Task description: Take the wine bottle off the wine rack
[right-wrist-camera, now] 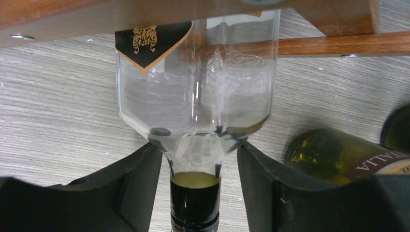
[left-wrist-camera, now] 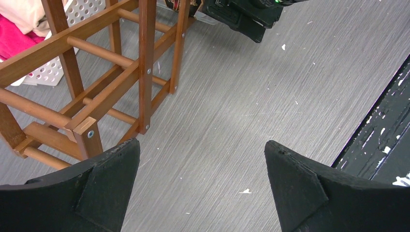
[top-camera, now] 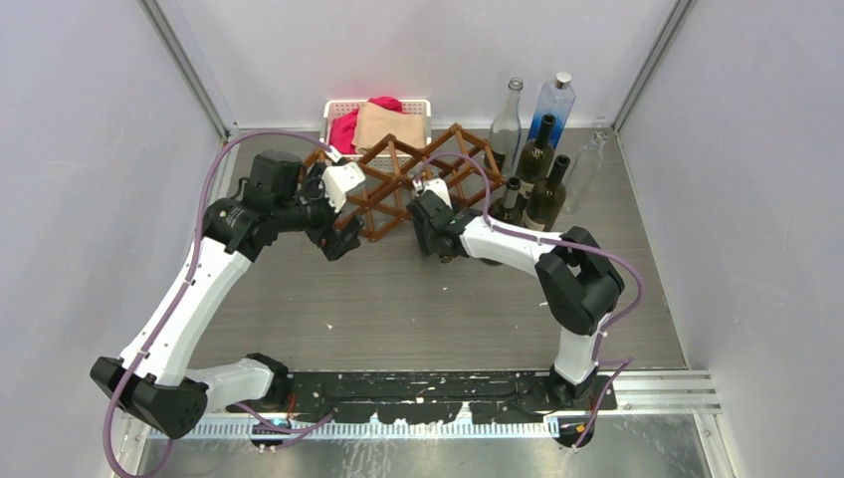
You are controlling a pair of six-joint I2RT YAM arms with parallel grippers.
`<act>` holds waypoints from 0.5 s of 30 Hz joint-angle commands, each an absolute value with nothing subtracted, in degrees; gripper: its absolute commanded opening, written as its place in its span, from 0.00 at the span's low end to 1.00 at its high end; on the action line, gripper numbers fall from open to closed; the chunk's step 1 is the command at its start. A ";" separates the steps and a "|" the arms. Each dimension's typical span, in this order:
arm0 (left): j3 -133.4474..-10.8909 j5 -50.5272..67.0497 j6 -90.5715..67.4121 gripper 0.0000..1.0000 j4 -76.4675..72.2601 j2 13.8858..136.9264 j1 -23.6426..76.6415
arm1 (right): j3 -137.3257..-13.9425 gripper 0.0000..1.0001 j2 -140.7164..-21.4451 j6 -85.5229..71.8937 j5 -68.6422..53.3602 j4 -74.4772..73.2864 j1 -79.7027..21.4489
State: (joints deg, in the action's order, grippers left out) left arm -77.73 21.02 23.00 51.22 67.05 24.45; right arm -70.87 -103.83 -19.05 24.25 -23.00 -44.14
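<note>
1. The wine rack (top-camera: 398,171) stands on the grey table (top-camera: 398,309), towards the far side, with a white basket (top-camera: 333,105) of cloths behind it.
2. The wine bottle (right-wrist-camera: 198,92) is clear glass with a black and gold label. It lies in a low cell of the rack, body under the slats and neck pointing out towards the arm bases.
3. The right gripper (right-wrist-camera: 199,150) is closing round the bottle's neck. One finger sits on each side, with the tips against the shoulder just above the dark capsule.
4. The left gripper (left-wrist-camera: 200,145) is spread wide and holds nothing. It hangs over bare table just beside the rack's near left foot, with no visible contact.
5. A dark green bottle (right-wrist-camera: 333,154) stands close to the right of the clear bottle.
6. A cluster of upright bottles (top-camera: 537,149) stands just right of the rack.
</note>
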 commanded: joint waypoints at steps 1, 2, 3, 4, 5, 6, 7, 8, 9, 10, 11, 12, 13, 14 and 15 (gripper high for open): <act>-78.11 22.21 23.50 1.00 49.13 65.52 24.26 | -74.40 0.61 -104.47 -17.09 23.81 -19.59 -44.12; -78.12 22.21 23.49 1.00 49.12 65.48 24.26 | -74.83 0.60 -104.83 -16.85 23.62 -19.44 -44.13; -78.10 22.29 23.40 1.00 49.13 65.48 24.26 | -75.34 0.58 -105.11 -16.59 23.50 -19.49 -44.12; -78.12 22.24 23.40 1.00 49.13 65.48 24.26 | -75.95 0.56 -105.30 -16.34 23.38 -19.59 -44.12; -78.06 22.29 23.31 1.00 49.13 65.45 24.26 | -76.41 0.54 -105.55 -16.12 23.15 -19.58 -44.12; -78.09 22.21 23.36 1.00 49.13 65.35 24.26 | -76.72 0.52 -105.68 -15.91 22.79 -19.45 -44.20; -78.11 22.19 23.38 1.00 49.11 65.31 24.21 | -77.06 0.50 -105.91 -15.71 22.53 -19.41 -44.19; -78.08 22.09 23.43 1.00 49.11 65.30 24.25 | -77.38 0.49 -106.17 -15.61 22.20 -19.56 -44.20; -78.11 21.94 23.39 1.00 49.13 65.30 24.25 | -77.65 0.47 -106.39 -15.59 21.97 -19.73 -44.20; -78.05 21.83 23.39 1.00 49.05 65.30 24.26 | -77.89 0.44 -106.63 -15.70 21.71 -19.85 -44.21; -77.94 21.76 23.41 1.00 48.92 65.30 24.24 | -78.15 0.40 -106.69 -15.79 21.45 -19.86 -44.41; -77.89 21.71 23.46 1.00 48.81 65.22 24.26 | -78.11 0.36 -106.71 -15.89 21.09 -19.80 -44.53; -77.80 21.71 23.36 1.00 48.72 65.22 24.26 | -78.04 0.33 -106.70 -15.84 20.87 -19.57 -45.02; -77.73 21.73 23.26 1.00 48.62 65.21 24.26 | -77.87 0.28 -106.70 -15.76 20.76 -19.32 -45.45; -77.71 21.79 23.23 1.00 48.61 65.21 24.26 | -77.70 0.23 -106.70 -15.65 20.68 -19.11 -45.90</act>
